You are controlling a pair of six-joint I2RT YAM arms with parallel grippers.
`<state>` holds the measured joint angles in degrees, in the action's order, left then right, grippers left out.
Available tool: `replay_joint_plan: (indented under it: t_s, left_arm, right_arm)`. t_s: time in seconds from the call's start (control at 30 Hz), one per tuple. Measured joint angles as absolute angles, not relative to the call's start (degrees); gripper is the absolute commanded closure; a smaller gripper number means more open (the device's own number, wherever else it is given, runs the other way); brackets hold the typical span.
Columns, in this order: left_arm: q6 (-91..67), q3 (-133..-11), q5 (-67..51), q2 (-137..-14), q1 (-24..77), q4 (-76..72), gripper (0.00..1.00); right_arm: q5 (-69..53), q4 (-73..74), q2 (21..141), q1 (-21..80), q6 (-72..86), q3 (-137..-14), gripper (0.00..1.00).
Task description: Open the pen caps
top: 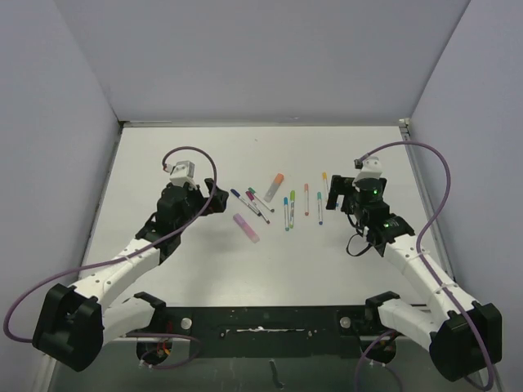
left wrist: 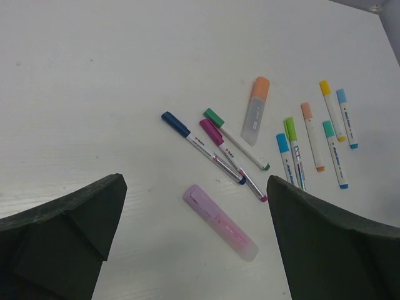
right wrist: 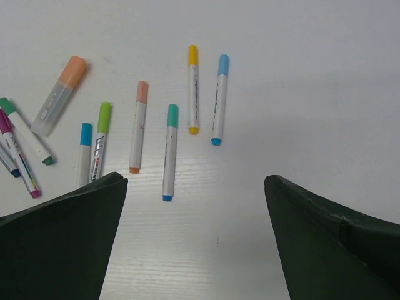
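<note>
Several slim pens (top: 288, 211) lie capped in a loose row mid-table. In the left wrist view there are blue-capped (left wrist: 203, 147), magenta-capped (left wrist: 232, 159) and green-capped (left wrist: 236, 139) pens. A pink highlighter (left wrist: 220, 222) and an orange-capped grey highlighter (left wrist: 255, 111) lie there too. The right wrist view shows yellow (right wrist: 193, 89), light blue (right wrist: 219, 99), teal (right wrist: 169, 152) and orange (right wrist: 138, 126) markers. The pen caps, such as the teal one (right wrist: 172, 114), sit on their barrels. My left gripper (left wrist: 195, 187) is open, left of the pink highlighter. My right gripper (right wrist: 195, 181) is open, just right of the markers.
The white table (top: 204, 155) is walled by grey panels at the back and sides. The left arm (top: 131, 261) and right arm (top: 417, 265) reach in from the near edge, with purple cables looping over them.
</note>
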<state>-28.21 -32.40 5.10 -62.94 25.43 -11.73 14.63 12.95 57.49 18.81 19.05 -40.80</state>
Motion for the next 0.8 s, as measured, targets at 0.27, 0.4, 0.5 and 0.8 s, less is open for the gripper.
replay_joint_plan:
  t_s: [0.27,0.4,0.5,0.8]
  left_arm:
    - [-26.0,-32.4,4.6,-62.4,25.4,-12.0,0.02]
    - [-25.0,-32.7,3.2,-63.2,25.4,-12.0,0.02]
    - [-24.7,-32.7,1.4,-64.2,25.4,-12.0,0.02]
    - [-26.5,-32.7,-1.2,-64.5,25.3,-12.2,0.03]
  right_arm:
    - [15.9,13.8,57.8,18.8,18.7,-40.8,0.02]
    - [16.4,13.8,59.0,18.8,18.3,-40.8,0.02]
    - [16.9,14.2,60.4,18.8,17.9,-40.9,0.02]
    - [20.8,20.1,71.0,18.6,15.2,-49.8,0.16]
